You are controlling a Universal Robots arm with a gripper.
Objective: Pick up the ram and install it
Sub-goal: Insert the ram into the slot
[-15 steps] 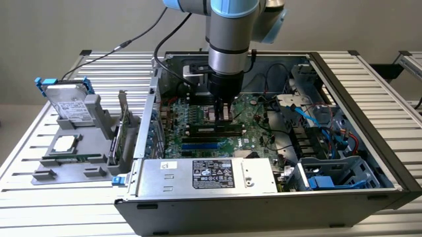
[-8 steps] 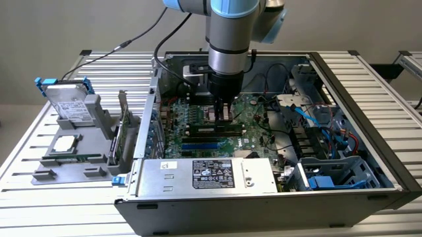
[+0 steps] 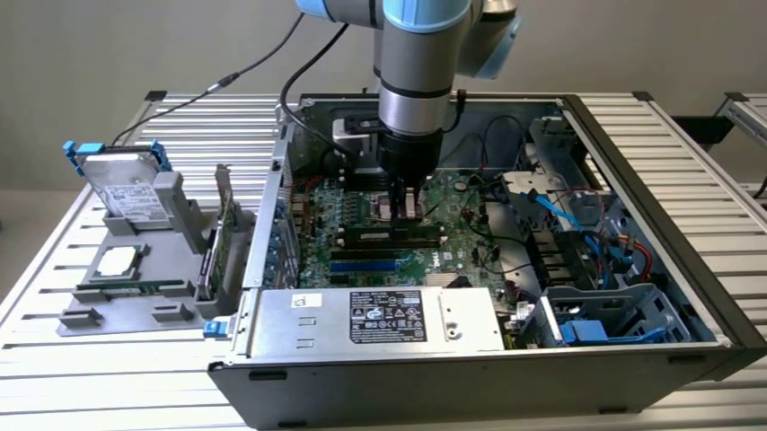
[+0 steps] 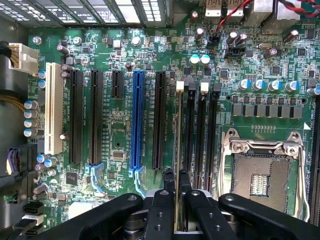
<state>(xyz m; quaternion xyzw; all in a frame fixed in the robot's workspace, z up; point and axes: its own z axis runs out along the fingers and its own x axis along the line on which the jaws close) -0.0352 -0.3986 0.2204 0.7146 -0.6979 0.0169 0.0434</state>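
Note:
In the wrist view my gripper (image 4: 176, 176) is shut on the ram (image 4: 179, 131), which I see edge-on as a thin green-gold strip running away from the black fingers (image 4: 168, 181). The strip lines up with the first of the long black memory slots (image 4: 190, 131), beside the white latch (image 4: 180, 85). I cannot tell whether its edge sits in the slot or just above it. In the exterior view the gripper (image 3: 405, 205) points straight down inside the open computer case (image 3: 623, 162), over the motherboard's (image 3: 359, 202) memory slots (image 3: 390, 238).
Black and blue expansion slots (image 4: 137, 120) and a white slot (image 4: 51, 115) lie beside the ram. The open CPU socket (image 4: 262, 170) is on the other side. The power supply (image 3: 383, 316) fills the case front, with cables (image 3: 576, 215) at the exterior view's right. A grey fixture (image 3: 132, 269) with a hard drive stands outside.

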